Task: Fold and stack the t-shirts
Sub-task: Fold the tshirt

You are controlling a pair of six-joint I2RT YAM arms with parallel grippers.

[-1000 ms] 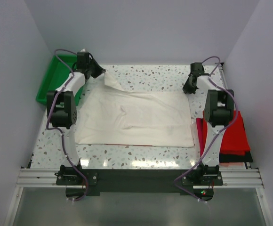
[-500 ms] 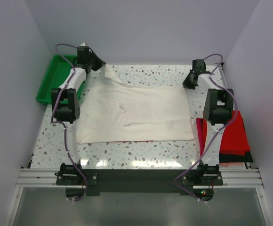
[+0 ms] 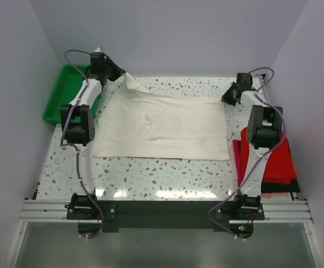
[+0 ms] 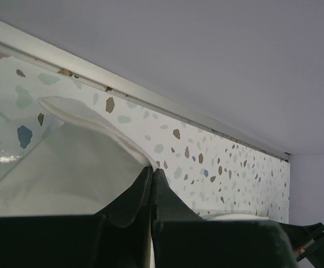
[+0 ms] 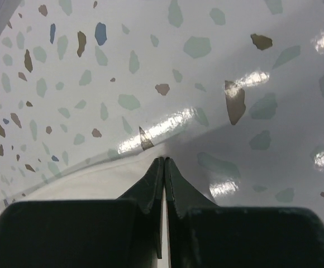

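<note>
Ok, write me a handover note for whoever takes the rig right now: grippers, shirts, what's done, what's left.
Left gripper: shut on the white shirt's far left corner, raised.
Right gripper: shut on its far right corner, low.
White shirt: in the middle, doubled over on itself.
Done: red shirts piled folded at the right edge, over a black shirt.
Left: fold the white shirt and add it to the pile.

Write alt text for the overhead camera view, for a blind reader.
An off-white t-shirt lies doubled over on a speckled table, its far corners pinched by the left gripper and right gripper. Folded red t-shirts sit right; a green tray far left.
</note>
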